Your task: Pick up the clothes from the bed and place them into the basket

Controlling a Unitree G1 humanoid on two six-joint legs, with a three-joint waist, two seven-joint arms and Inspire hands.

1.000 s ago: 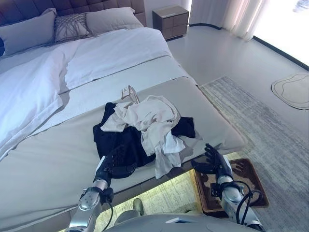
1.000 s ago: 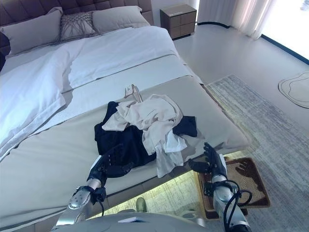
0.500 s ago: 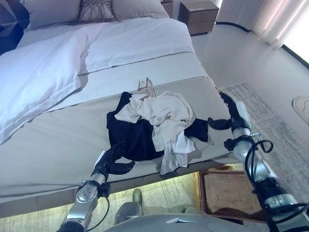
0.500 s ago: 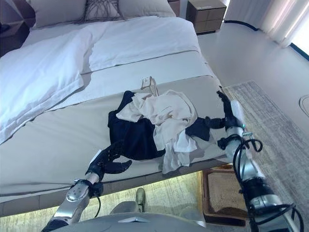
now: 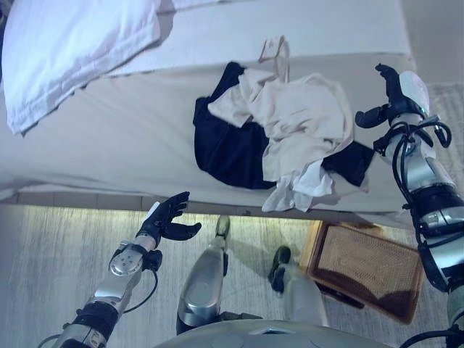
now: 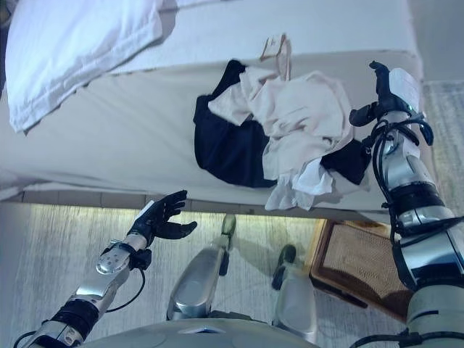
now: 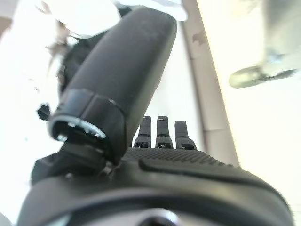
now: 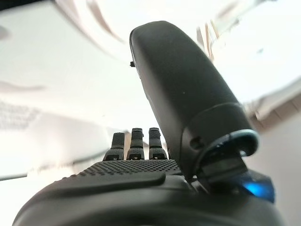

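Left eye view: pile of clothes [image 5: 286, 134], cream over black, lies near the bed [image 5: 109, 138] foot edge. Right robot hand [image 5: 391, 98] hovers just beside the pile, fingers spread, empty. Left robot hand [image 5: 165, 221] fingers relaxed wide, empty, over the floor. Wicker basket [image 5: 366, 270] on floor below the bed.
Wrist views: both hands' fingers straight.

The bed [image 5: 109, 138], covered in grey, carries a heap of clothes [image 5: 283, 130] near its foot edge: cream and white garments on dark ones. A white duvet [image 5: 65, 51] lies at ten o'clock from the heap.
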